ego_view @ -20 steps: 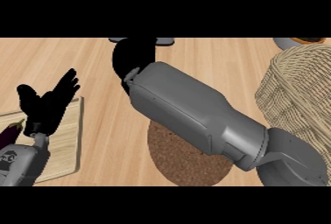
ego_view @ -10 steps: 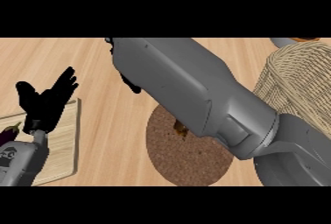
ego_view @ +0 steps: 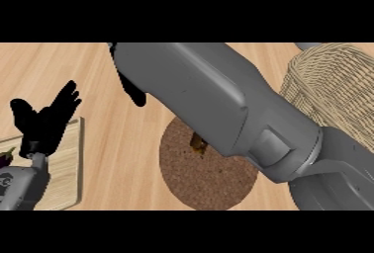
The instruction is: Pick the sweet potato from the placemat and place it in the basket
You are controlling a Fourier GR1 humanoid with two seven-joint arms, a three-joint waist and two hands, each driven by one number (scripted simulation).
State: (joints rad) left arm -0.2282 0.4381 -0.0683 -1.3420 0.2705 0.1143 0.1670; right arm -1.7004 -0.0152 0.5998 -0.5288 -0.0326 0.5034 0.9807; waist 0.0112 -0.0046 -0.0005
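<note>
Head view is showing the right forearm [ego_view: 219, 108] sweeping across the round cork placemat [ego_view: 208, 183] and covering part of it; the right hand [ego_view: 133, 91] is showing only as dark fingers beyond the mat, and whether they are spread or curled cannot be told. A small brown sliver, judged to be the sweet potato [ego_view: 197, 143], is lying on the placemat, nearer the robot than those fingers. The basket [ego_view: 332, 89] is standing well apart from them, awaiting the drop. The left hand [ego_view: 44, 123] is resting, fingers straight and spread, over a wooden board [ego_view: 62, 183].
</note>
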